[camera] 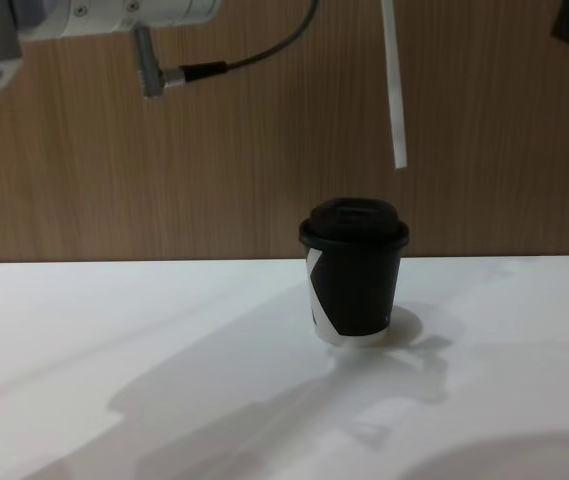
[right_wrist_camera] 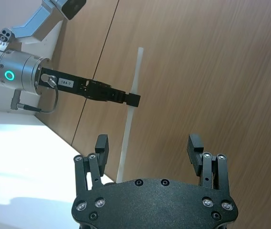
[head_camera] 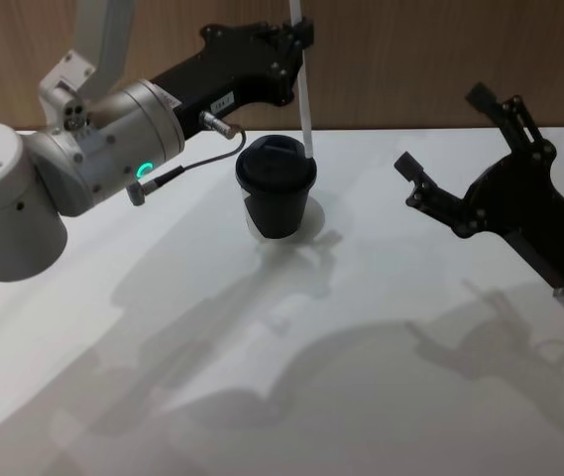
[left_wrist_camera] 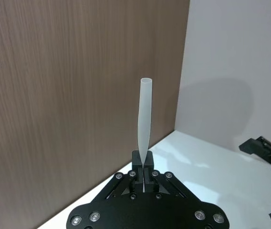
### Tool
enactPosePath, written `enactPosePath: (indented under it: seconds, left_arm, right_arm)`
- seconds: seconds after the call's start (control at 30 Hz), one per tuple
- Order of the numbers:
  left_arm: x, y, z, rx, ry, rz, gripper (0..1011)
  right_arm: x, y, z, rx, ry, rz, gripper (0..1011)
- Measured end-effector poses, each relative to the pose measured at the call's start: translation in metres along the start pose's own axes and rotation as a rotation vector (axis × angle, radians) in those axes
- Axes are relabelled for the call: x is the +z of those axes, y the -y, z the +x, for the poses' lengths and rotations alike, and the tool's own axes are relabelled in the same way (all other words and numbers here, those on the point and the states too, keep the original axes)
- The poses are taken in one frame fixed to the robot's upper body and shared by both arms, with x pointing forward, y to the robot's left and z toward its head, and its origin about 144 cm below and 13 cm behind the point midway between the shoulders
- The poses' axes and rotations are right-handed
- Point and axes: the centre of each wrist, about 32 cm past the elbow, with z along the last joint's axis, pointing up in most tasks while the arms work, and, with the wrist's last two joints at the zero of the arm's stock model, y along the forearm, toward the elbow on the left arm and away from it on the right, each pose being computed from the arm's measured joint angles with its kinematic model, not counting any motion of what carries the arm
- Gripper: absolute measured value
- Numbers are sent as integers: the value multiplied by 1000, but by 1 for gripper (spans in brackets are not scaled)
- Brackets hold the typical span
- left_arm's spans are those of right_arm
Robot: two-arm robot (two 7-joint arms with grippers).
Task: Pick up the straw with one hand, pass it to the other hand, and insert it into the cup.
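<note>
- Currently my left gripper [head_camera: 299, 38] is pinched shut on the white straw [head_camera: 306, 99], holding it upright, high over the table [head_camera: 163, 297].
- The straw's lower end hangs just above the black paper cup [camera: 354, 270], clear of its lid in the chest view.
- The cup stands upright on the white table.
- My right gripper [head_camera: 443, 129] hovers to the cup's right, fingers spread wide, holding nothing.
</note>
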Motion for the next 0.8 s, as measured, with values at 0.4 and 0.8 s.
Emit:
enactPosePath:
  seconds: [0.4, 0.8]
  left_arm:
    - [9, 1, -4, 41, 60, 58, 17]
    - [9, 1, -6, 86, 98, 81, 18]
  right_arm:
    - [0, 0, 0, 0, 0, 0, 1001]
    - [0, 0, 0, 0, 0, 0, 1001]
